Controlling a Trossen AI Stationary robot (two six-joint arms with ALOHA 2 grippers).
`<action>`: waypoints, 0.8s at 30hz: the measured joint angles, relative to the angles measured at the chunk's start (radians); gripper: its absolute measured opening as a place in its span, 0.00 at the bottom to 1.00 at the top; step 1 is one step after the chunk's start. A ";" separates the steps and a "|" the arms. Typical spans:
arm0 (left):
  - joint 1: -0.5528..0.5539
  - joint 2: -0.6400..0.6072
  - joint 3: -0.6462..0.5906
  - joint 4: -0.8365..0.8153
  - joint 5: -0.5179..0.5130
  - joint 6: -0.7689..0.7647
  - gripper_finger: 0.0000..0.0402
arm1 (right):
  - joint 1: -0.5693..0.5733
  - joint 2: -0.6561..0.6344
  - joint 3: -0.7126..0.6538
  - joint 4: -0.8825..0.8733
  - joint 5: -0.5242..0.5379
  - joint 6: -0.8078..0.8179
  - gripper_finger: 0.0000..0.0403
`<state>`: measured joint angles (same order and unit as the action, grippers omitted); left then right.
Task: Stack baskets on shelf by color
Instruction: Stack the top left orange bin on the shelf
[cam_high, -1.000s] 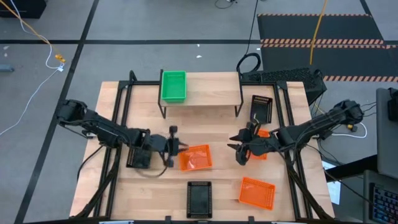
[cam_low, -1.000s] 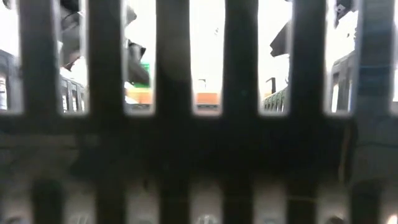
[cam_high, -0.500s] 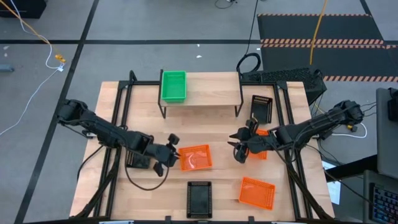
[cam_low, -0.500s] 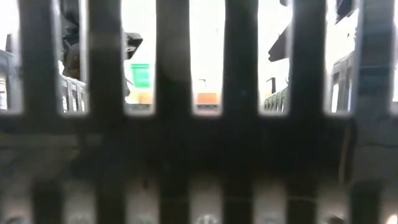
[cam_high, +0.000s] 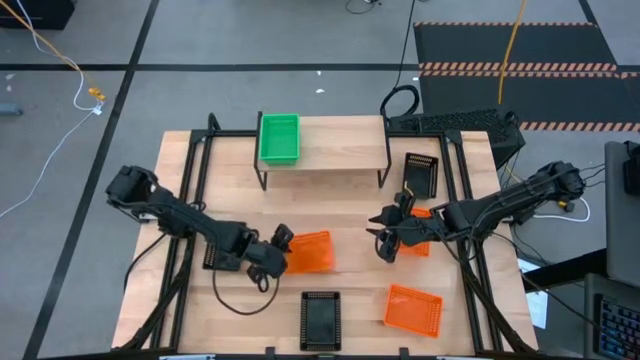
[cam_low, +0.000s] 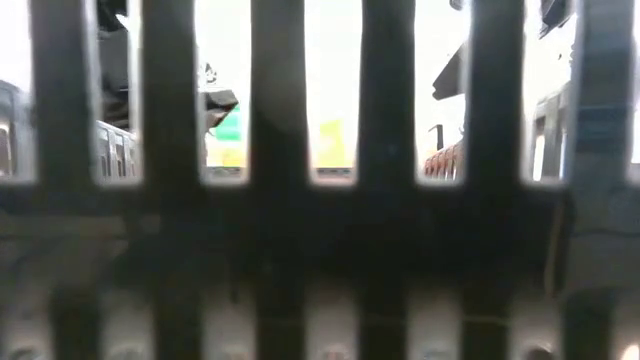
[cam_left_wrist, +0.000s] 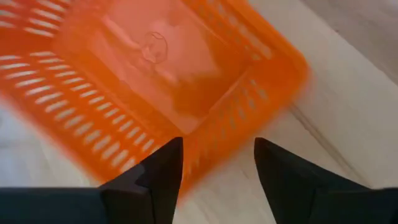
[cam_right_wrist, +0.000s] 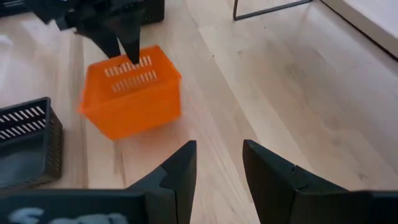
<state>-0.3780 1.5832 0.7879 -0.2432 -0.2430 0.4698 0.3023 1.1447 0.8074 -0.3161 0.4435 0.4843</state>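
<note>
At the near edge of the large wooden tabletop (cam_high: 350, 195), a black perforated plastic basket (cam_high: 320, 318) and an orange perforated plastic basket (cam_high: 414, 309) are seen lying apart. Further in, the left gripper (cam_high: 281, 244) is placed at the near-left rim of a second orange perforated basket (cam_high: 311, 252); its fingers (cam_left_wrist: 160, 175) are parted, one inside the wall and one outside, not closed on it. The right gripper (cam_high: 384, 236) is held above bare wood beside a third orange basket (cam_high: 421, 241), its fingers (cam_right_wrist: 180, 176) spread and holding nothing. A black basket (cam_high: 420, 173) lies beyond. On the low wooden-topped shelf with black metal legs (cam_high: 340, 145), a bright green perforated basket (cam_high: 279, 138) rests at the left end.
</note>
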 joint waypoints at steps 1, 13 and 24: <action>0.003 0.007 0.010 0.005 -0.001 -0.003 0.49 | 0.000 0.000 0.000 -0.002 0.000 0.000 0.31; 0.049 -0.008 0.220 -0.222 -0.012 -0.180 0.03 | 0.000 0.000 0.000 -0.003 0.000 -0.006 0.31; 0.075 -0.009 0.319 -0.304 -0.037 -0.077 0.22 | -0.009 0.000 -0.091 0.150 0.093 -0.060 0.31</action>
<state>-0.3029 1.5746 1.1069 -0.5473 -0.2799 0.3924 0.2938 1.1446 0.7162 -0.1664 0.5363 0.4238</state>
